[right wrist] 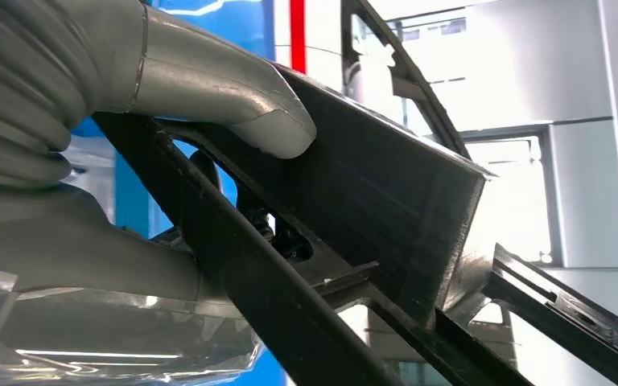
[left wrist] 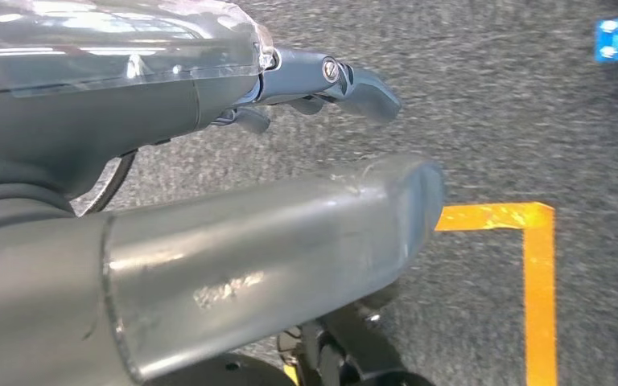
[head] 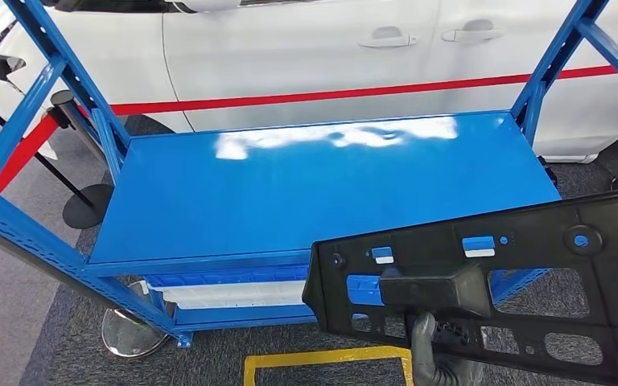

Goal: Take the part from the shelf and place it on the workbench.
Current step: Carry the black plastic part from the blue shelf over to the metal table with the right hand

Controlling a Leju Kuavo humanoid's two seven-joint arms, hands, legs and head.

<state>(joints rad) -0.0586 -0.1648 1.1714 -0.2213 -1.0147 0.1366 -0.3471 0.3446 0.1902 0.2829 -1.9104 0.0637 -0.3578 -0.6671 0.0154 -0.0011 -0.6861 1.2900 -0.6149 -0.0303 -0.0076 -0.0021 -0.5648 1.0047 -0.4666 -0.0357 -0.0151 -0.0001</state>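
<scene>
One black plastic part, a long panel pierced with many cut-outs. One blue metal shelf, showing one broad top deck and one lower level beneath it. One white car behind it, with two door handles in sight. One red barrier belt strung across, and two round stanchion bases on the carpet. One yellow floor-tape outline. Two robot hands: the right hand under the part, the left hand over the carpet.

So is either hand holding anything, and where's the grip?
The right hand grips the black part by its raised block. The left hand holds nothing.
</scene>
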